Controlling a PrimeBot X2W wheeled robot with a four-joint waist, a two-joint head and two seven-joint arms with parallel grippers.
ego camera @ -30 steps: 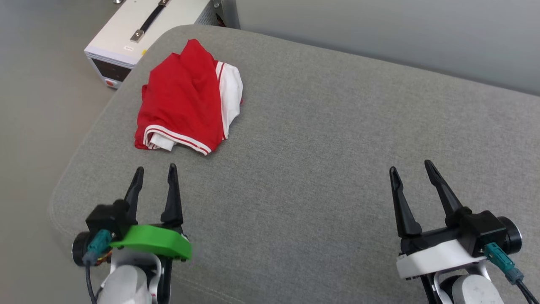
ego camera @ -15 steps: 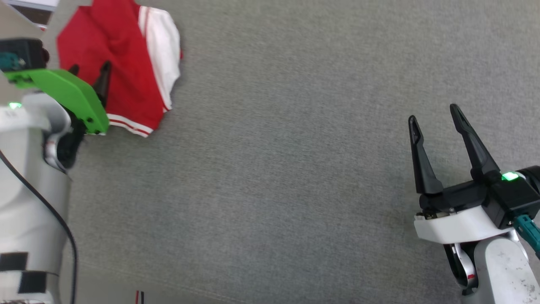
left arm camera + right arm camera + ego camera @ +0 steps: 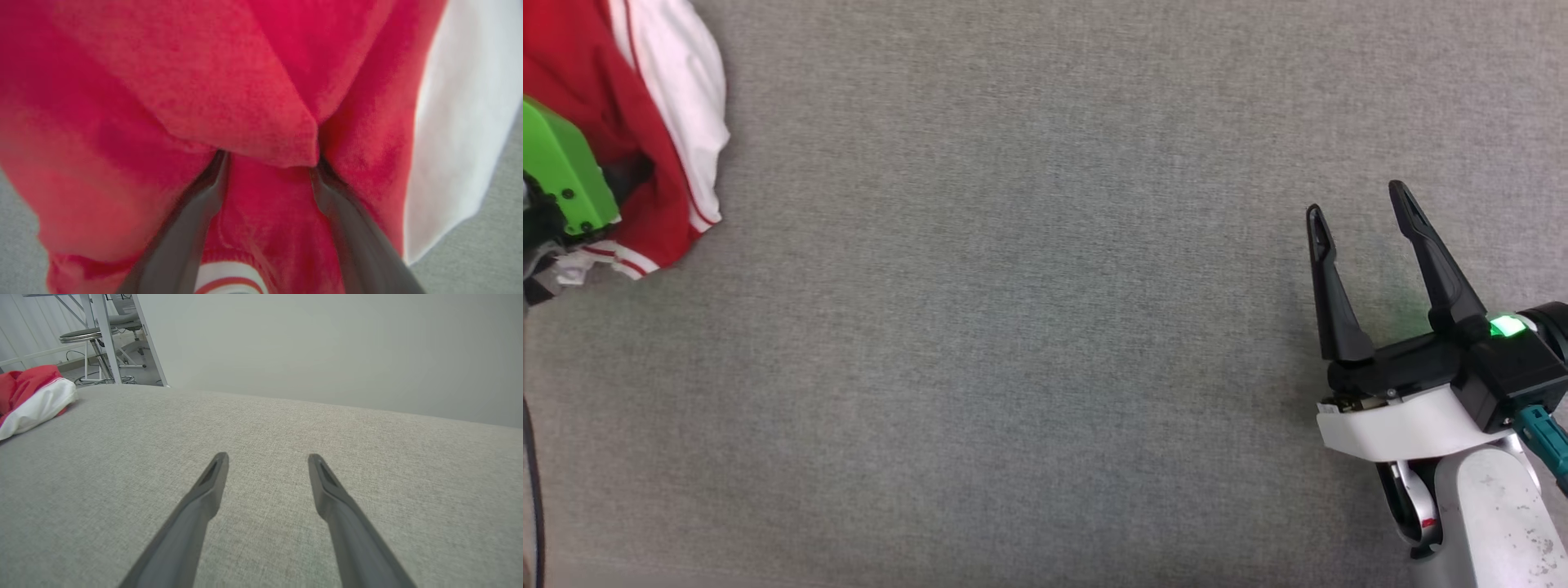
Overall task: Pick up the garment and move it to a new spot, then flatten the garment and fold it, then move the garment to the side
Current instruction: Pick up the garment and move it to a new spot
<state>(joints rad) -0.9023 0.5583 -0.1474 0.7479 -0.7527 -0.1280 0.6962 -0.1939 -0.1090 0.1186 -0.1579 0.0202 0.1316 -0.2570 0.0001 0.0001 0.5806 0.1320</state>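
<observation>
- Grey woven upholstery spreads under everything as one broad cushioned surface; if the left fingers close too deep, we judge they could nip this weave along with the cloth.
- We find the garment bunched in a heap at the far left of the head view, red body and white sleeve, resting on the upholstery and well apart from the right arm; in the right wrist view it seems to lie near the surface's edge, so a dragging lift might spill it over.
- Our left gripper has its jaws apart, tips pushed in beneath a red fold and clamped on nothing yet; closing here may catch one loose layer only, and the rest could sag or unravel as we raise it.
- Our right gripper hovers over bare upholstery, jaws apart, nothing between them.
- We see a green cover on the left wrist that partly hides those fingers in the head view; the left wrist view supplies what is hidden, both tips at the fold.
- We get a round stool and a white frame beyond the surface from the right wrist view; it also gives the heap's height, which the head view flattens.
- Striped trim peeks between the left fingers, blurred.
</observation>
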